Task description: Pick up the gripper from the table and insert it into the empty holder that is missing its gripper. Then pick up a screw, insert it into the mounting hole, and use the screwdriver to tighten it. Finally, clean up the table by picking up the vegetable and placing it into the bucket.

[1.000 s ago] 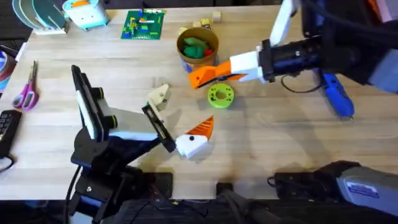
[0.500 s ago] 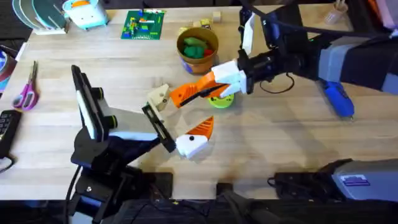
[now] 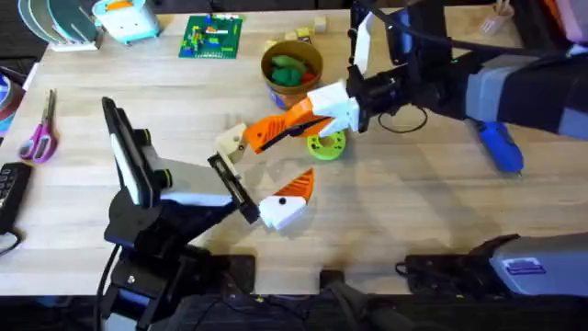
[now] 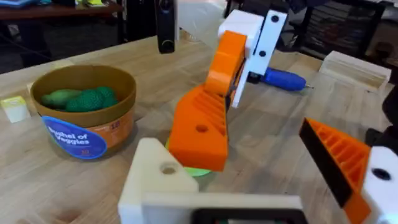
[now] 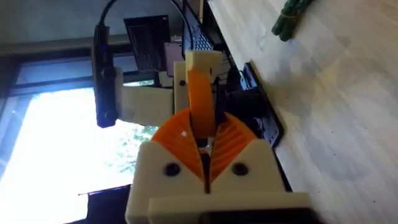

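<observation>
Orange gripper pinched tight in right gripper, held just beside the bare white holder on the wide-open left gripper. Not pushed in yet. Still to do: screw, turn with blue screwdriver lying on the table, then little green vegetable off the table into the bucket. Now nearer the holder than a moment ago, farther from the bucket

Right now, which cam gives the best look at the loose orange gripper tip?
Left wrist: the gripper shows large, ribs and screw hole clear, beside the holder. Overhead shows it small in the right gripper. Right wrist sees it edge-on.
</observation>
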Motion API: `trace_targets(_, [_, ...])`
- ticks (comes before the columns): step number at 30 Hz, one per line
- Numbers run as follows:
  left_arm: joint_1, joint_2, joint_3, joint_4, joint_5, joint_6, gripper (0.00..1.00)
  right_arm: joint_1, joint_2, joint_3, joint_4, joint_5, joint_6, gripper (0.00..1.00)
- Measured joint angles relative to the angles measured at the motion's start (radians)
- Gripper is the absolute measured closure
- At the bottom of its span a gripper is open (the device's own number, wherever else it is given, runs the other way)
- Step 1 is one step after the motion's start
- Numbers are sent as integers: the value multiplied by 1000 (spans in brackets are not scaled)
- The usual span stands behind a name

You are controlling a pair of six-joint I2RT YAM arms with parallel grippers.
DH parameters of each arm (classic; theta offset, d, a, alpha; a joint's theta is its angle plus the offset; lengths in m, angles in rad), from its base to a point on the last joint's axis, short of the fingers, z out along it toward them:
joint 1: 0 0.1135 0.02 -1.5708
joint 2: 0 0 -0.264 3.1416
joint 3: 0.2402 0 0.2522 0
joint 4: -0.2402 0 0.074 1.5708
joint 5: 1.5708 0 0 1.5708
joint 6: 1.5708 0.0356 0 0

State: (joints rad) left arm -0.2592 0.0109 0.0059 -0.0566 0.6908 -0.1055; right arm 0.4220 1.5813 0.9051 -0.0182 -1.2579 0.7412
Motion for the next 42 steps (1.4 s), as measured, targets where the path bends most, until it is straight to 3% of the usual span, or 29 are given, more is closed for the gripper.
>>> trace_targets(14, [0, 0, 0, 0, 0, -7, 8, 26, 68, 0, 64, -13, 38, 993])
trace_targets(27, [5, 0, 0, 0, -18, -7, 8, 130, 68, 6, 215, 143, 149, 993])
trace_targets(39, [15, 1, 0, 0, -64, -37, 8, 171, 67, 12, 239, 267, 206, 994])
trace_targets(42, [15, 1, 0, 0, -66, -39, 8, 173, 67, 12, 236, 271, 210, 946])
